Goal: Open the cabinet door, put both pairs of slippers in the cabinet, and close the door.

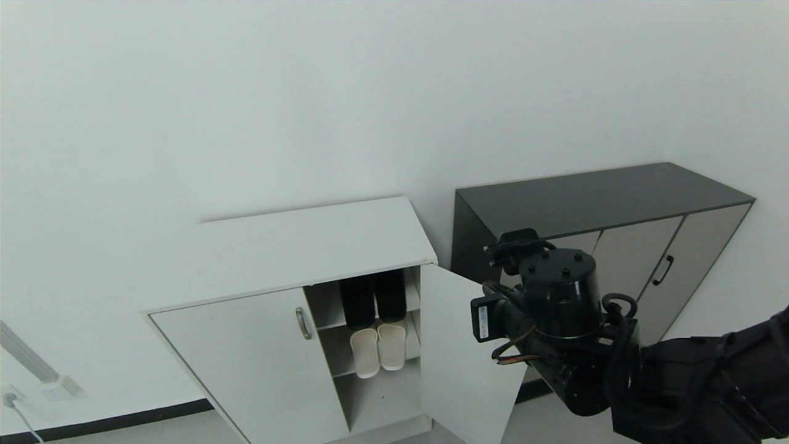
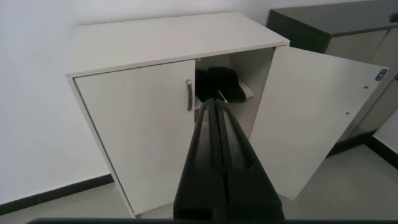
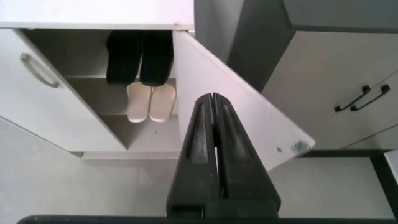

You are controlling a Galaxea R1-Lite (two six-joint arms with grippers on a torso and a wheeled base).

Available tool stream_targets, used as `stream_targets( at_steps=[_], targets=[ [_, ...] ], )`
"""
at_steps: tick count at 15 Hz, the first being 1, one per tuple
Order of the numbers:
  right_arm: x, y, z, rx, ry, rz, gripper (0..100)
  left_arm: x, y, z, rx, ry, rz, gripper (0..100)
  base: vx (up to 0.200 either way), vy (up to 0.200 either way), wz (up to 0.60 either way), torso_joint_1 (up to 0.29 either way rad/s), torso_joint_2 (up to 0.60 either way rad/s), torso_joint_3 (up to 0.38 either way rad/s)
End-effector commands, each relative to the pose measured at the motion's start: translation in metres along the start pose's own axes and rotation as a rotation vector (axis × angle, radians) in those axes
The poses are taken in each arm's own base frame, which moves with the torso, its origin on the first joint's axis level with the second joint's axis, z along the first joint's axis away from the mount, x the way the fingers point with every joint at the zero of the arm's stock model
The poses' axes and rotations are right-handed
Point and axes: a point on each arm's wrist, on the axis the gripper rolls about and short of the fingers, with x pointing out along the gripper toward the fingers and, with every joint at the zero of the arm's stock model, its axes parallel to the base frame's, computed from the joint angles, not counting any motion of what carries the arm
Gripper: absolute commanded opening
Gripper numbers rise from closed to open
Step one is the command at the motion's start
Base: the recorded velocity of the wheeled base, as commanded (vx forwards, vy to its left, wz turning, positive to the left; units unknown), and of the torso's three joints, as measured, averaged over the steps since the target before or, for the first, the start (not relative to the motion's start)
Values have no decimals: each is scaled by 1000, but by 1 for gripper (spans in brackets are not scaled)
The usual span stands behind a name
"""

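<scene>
Only closing left, judging by the white cabinet point(image 1: 308, 237) with its right door point(image 1: 462, 357) swung wide: shoved too hard, could bounce back ajar. Could also catch on the white slippers point(image 1: 378, 348), lying on the middle shelf point(image 1: 336, 361) with heels near its front edge, under the black slippers point(image 1: 373, 299) one shelf up. Easy to slip off that door too, with right gripper point(image 3: 213, 99) near it and left gripper point(image 2: 213, 102) before the cabinet, both pinched together on nothing.

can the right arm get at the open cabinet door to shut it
Probably yes. The right gripper, jaws shut, hangs close before the open door with nothing between them; the black slippers and white slippers sit on shelves inside, seemingly clear of its swing.
</scene>
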Motion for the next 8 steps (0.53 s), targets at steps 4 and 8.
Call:
stream_targets(
  at_steps=[4, 8],
  targets=[
    [4, -2, -2, -3, 6, -12, 0, 0, 0, 0, 1, -2, -1, 0, -150, 0, 0, -9, -1, 3],
    [15, -11, -2, -6, 14, -28, 0, 0, 0, 0, 1, 0, 0, 0, 0, 0, 0, 0, 0, 0]
  ],
)
